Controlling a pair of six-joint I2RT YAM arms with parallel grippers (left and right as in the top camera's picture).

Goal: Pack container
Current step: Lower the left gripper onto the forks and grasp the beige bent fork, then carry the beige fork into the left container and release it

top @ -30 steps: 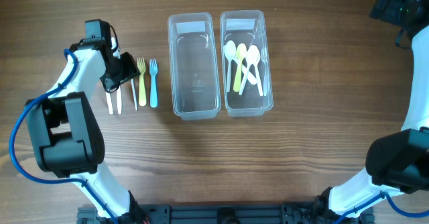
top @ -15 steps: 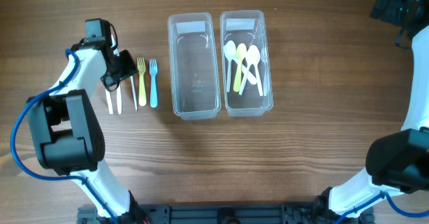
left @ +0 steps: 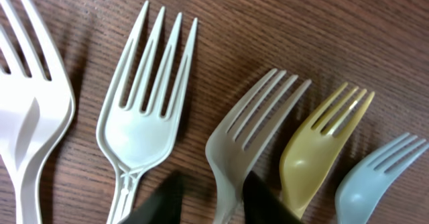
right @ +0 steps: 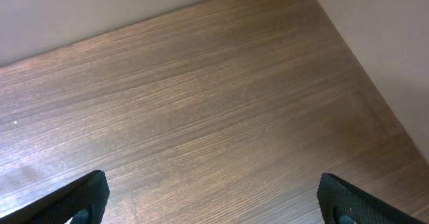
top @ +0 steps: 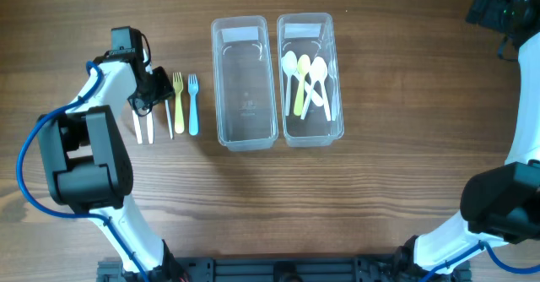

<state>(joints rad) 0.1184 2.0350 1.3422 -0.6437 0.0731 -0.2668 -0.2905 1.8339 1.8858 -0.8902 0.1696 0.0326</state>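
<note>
Left end effector [left: 213,204] stood narrowly parted astride the neck of the grey-beige plastic fork [left: 251,127], left of the empty clear plastic container [top: 245,84] on the wooden tabletop [top: 380,197]; no firm hold seen. Right end effector [right: 214,207], far right of that container, gaped wide, empty.

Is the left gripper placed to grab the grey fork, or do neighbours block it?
Probably yes: the left gripper sits open astride the grey fork, fingers in the gaps beside the nearer white fork and yellow fork.
</note>
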